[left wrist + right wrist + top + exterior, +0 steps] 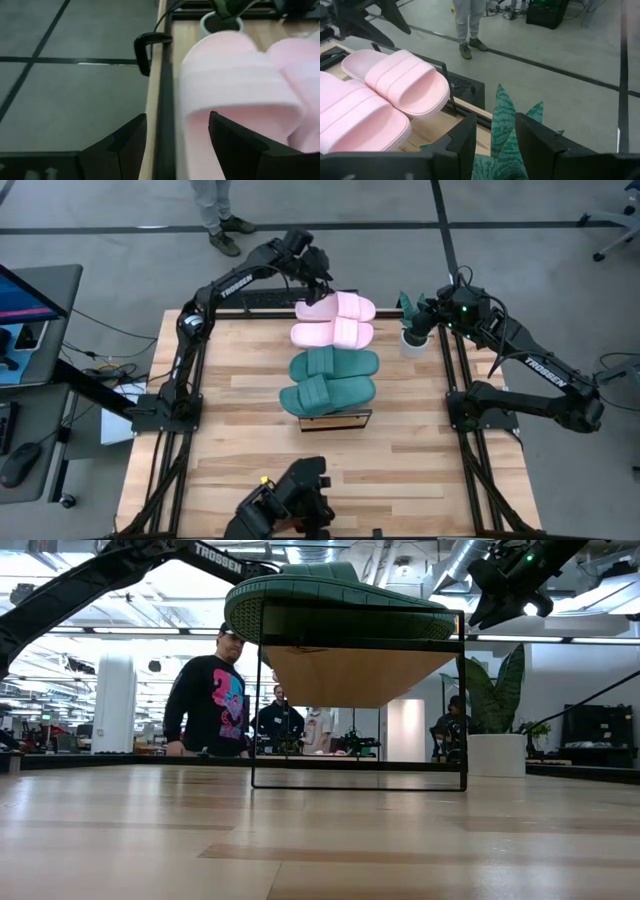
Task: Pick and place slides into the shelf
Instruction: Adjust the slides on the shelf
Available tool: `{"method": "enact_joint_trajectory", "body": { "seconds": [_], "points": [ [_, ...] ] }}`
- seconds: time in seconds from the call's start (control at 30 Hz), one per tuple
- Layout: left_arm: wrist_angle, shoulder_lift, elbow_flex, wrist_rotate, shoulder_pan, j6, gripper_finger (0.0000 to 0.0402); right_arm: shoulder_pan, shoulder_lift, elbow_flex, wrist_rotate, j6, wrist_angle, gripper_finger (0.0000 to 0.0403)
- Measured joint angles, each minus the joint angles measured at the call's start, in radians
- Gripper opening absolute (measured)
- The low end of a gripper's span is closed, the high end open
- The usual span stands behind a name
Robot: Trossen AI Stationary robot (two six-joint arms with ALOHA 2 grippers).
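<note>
All the slides lie sole down, side by side, on the shelf's [336, 420] plank top. The two pink slides [336, 307] [333, 333] are at its far end and the two teal slides [334, 363] [328, 393] nearer. In the low view the nearest teal slide [330, 595] tops the shelf's black frame [460, 700]. My left gripper [322, 286] [175, 142] is open, just above the farthest pink slide's [225, 85] left end. My right gripper [424, 316] [495, 145] is open at the table's far right corner, with a plant leaf [502, 125] showing between its fingers.
A potted plant in a white pot [413, 341] stands at the far right corner under my right gripper. A black rail [165, 100] runs along the table's far edge. A person's legs [215, 210] are beyond it. People [215, 700] show behind the table in the low view.
</note>
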Motion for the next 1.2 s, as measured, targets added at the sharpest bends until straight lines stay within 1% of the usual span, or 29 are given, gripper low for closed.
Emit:
{"method": "enact_joint_trajectory", "body": {
  "seconds": [0.4, 0.77, 1.2],
  "points": [
    [-0.031, 0.0, 0.0, -0.009, 0.001, 0.067, 0.0202, 0.0, 0.0, 0.0, 0.0, 0.0, 0.0, 0.0129],
    [-0.057, 0.0, -0.01, -0.015, -0.023, 0.128, 0.0202, 0.0, 0.0, 0.0, 0.0, 0.001, 0.0, 0.0129],
    [0.003, 0.0, -0.026, -0.009, -0.029, 0.114, 0.0202, 0.0, 0.0, 0.0, 0.0, 0.001, 0.0, 0.0129]
  ]
}}
